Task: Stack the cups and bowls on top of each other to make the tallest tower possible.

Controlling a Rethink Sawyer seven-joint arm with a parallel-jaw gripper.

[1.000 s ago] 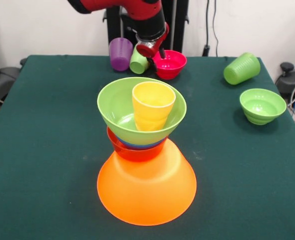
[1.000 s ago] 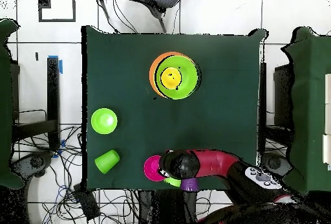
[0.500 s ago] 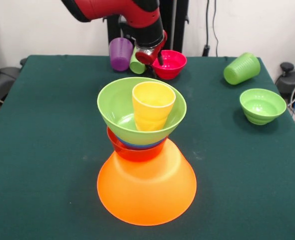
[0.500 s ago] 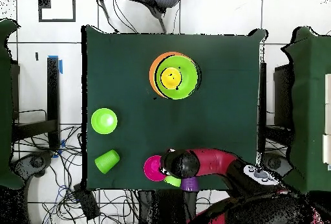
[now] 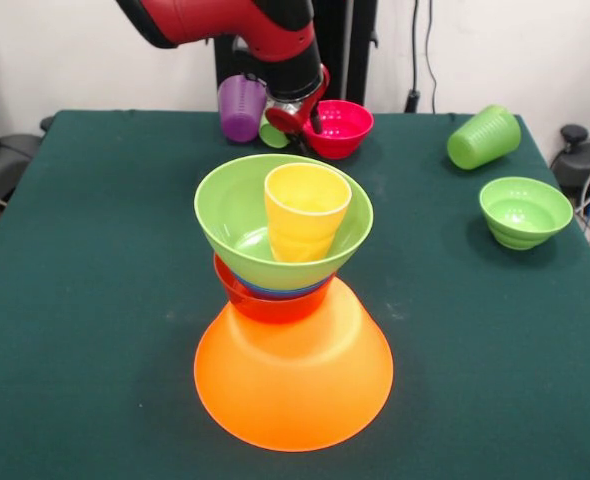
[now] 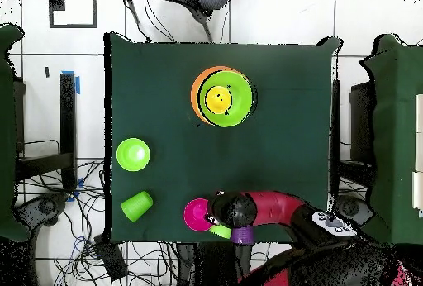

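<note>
Presently the gripper [image 5: 297, 113] hangs low at the table's far edge over a tight cluster; it is open. Left to right in the front view: purple cup [image 5: 241, 107], a light green cup [image 5: 271, 131] mostly hidden behind the wrist, pink bowl [image 5: 339, 127]. All three stand nearly touching, so a grab at one could knock its neighbours.

Mid-table stands the tower [image 5: 290, 300]: orange bowl [image 5: 293, 382] inverted as base, red-orange and blue bowls, large green bowl [image 5: 237, 215], yellow cup [image 5: 306, 211] inside. The load looks top-heavy; a bump could topple it.

Further right, well apart: a tipped green cup [image 5: 483, 137] and small green bowl [image 5: 524, 211].
</note>
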